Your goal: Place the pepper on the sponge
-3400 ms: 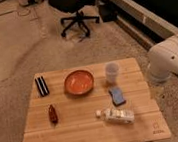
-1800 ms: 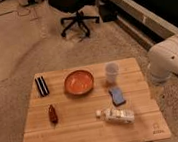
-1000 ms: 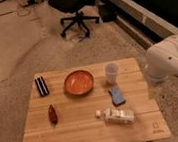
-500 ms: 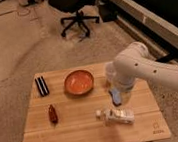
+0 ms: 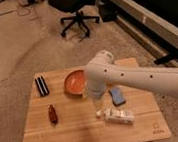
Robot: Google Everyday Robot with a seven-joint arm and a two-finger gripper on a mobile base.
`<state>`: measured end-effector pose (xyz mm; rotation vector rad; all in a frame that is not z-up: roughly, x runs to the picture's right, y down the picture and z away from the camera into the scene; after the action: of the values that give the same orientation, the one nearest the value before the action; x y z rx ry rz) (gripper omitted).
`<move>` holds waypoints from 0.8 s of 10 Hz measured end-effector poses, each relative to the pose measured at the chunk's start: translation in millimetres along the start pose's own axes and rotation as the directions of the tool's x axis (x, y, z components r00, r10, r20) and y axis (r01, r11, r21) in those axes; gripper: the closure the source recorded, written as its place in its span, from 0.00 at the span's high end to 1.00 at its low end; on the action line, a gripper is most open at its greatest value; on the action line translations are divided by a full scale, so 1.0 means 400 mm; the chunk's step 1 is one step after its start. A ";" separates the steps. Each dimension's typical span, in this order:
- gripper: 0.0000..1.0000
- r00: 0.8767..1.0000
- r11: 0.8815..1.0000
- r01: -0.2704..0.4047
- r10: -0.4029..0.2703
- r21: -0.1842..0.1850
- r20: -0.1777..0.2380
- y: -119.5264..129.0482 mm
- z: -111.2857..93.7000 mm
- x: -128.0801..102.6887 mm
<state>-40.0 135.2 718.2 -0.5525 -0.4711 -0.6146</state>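
A: Where is the pepper (image 5: 53, 114) at this moment?

B: It lies on the wooden table (image 5: 82, 136), on the left part, below the black striped block (image 5: 42, 86). The blue sponge (image 5: 117, 96) is on the right part, well apart from it, and nothing lies on it.

A: And the gripper (image 5: 94, 99)?

B: It hangs at the end of the white arm (image 5: 144, 79), over the middle of the table, between the orange bowl (image 5: 74, 83) and the sponge. It is partly open. It does not hold the pepper.

A: How should the grasp be done well?

B: I think the gripper must go left and come down straight over the pepper. The pepper is slim and tapered, so it is better to take it across the thick middle, not at the ends. Then lift it clear of the bowl and of the white bottle (image 5: 118, 115), and set it low on the centre of the sponge, because it can roll off.

A: Can any writing be read?

B: No. There is a small dark mark (image 5: 154, 126) near the right front corner of the table, but I cannot read it. On the bottle I see no legible label.
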 end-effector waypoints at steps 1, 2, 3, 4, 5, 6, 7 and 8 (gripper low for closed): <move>0.65 0.998 0.998 0.061 -0.061 0.004 0.014 -0.021 0.020 -0.026; 0.65 0.987 0.987 0.159 -0.159 0.015 0.031 -0.051 0.050 -0.063; 0.65 0.971 0.972 0.235 -0.236 0.027 0.042 -0.072 0.074 -0.089; 0.65 0.953 0.954 0.299 -0.300 0.035 0.051 -0.087 0.095 -0.111; 0.65 0.930 0.932 0.360 -0.363 0.044 0.063 -0.100 0.117 -0.133; 0.65 0.903 0.906 0.419 -0.422 0.053 0.080 -0.111 0.138 -0.158; 0.65 0.890 0.894 0.443 -0.447 0.057 0.093 -0.114 0.147 -0.169; 0.65 0.886 0.891 0.450 -0.454 0.059 0.097 -0.114 0.149 -0.172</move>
<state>-133.9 168.0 740.0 -0.4444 -0.7228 -1.0260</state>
